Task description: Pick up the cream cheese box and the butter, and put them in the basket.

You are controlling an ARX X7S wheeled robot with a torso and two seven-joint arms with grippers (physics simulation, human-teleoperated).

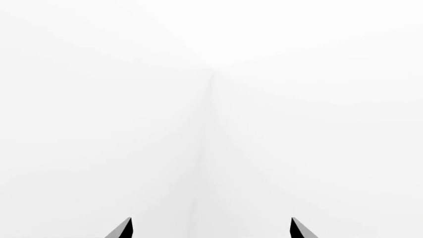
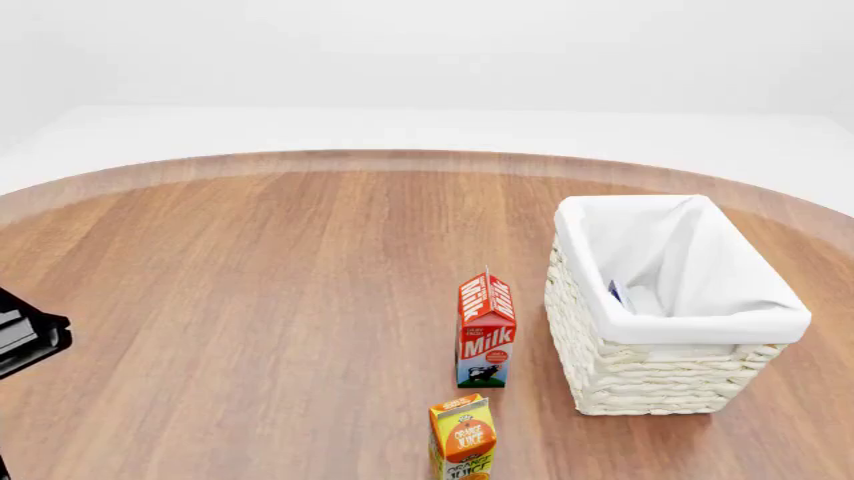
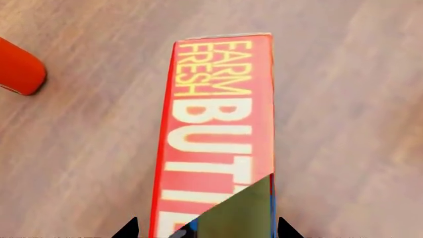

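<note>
One package, the cream cheese box [image 2: 617,292], already lies in the basket [image 2: 603,370] near the desk's right edge, so the butter [image 3: 218,134] is next, framed between the right pincer's [image 3: 208,229] released tips, needing closure and lift; the left pincer [image 1: 211,228] hangs spread, empty.

A cream-white woven basket [image 2: 667,375] stands at the right of the wooden surface [image 2: 267,290], a blue-and-white box [image 2: 618,292] inside; the red butter [image 3: 218,124] (yellow lettering) lies flat.

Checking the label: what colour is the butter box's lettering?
Pale yellow on red butter box, clearest in the right wrist view.
</note>
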